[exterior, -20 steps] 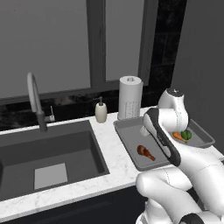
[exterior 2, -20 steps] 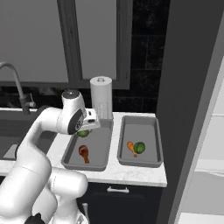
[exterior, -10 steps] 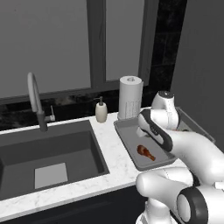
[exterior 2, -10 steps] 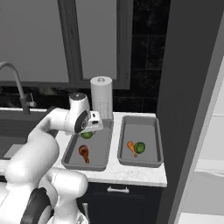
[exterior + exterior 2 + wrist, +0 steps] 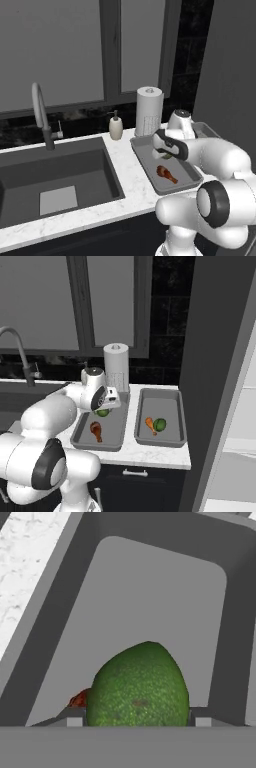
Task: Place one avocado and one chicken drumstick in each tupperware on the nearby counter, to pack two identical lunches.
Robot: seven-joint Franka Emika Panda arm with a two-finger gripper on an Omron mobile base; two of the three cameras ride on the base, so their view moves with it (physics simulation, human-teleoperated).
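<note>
The two-finger gripper [image 5: 135, 721] was clamped on a round green avocado [image 5: 138, 688] above the left shallow grey rectangular tray [image 5: 80, 435], near its orange-brown drumstick [image 5: 96, 431].

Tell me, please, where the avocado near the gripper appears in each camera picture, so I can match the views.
Left base view: the avocado peeks out as a green sliver behind the white wrist, in the near tray.
Right base view: it sits just under the gripper, at the far end of the left tray, beyond the drumstick.
Hand view: it is large, bottom centre, between the finger tips.
Shared landmark: the drumstick in the same tray.
</note>
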